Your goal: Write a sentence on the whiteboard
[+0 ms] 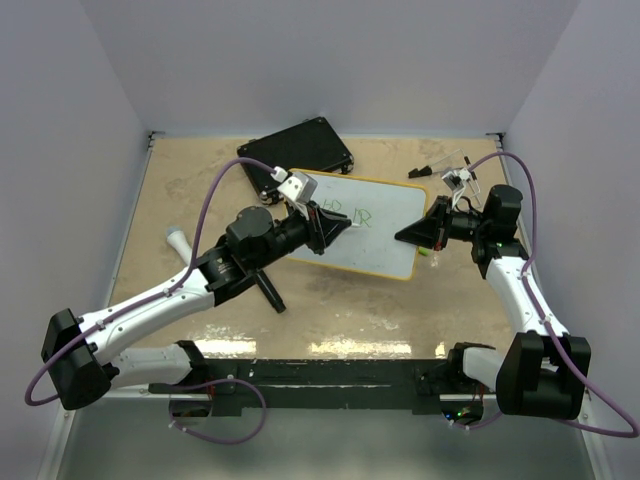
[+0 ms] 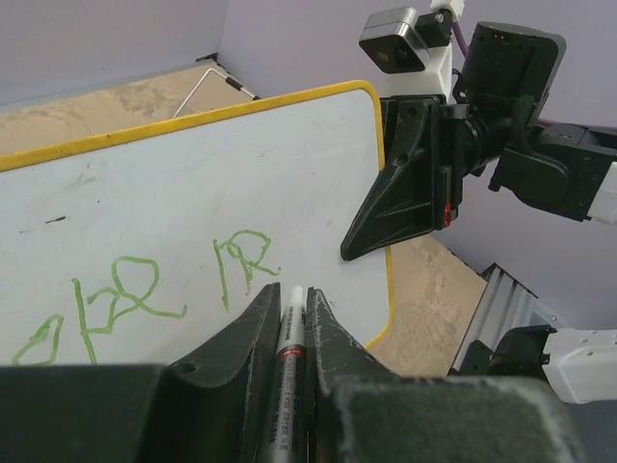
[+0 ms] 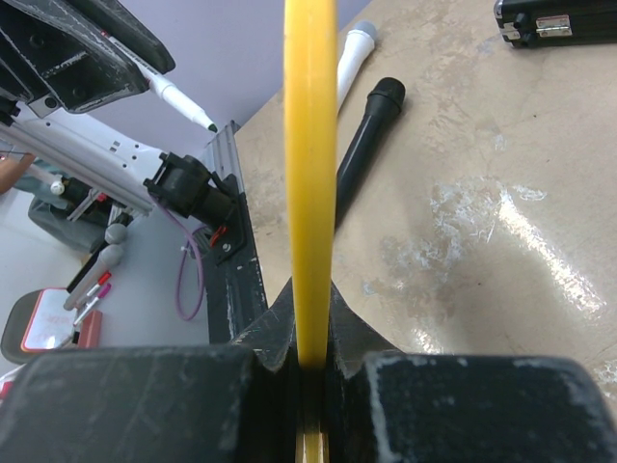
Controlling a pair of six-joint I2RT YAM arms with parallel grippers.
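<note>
Table: tan, mottled flat table top (image 1: 200, 190) with a worn, sandy look, filling the middle of the overhead view
Walls: plain pale lilac back wall panel (image 1: 320, 60) along the table's far edge, matching left wall panel (image 1: 60, 150) and right wall panel (image 1: 590, 120) along its side edges
Edging: thin silver metal strip (image 1: 128, 240) down the table's left edge
Near edge: long black metal rail (image 1: 330, 372) across the width
Floor: smooth pale grey surface (image 1: 330, 450) past the near edge
Light: bright and even; white glare patches (image 3: 525, 227) on the table top
</note>
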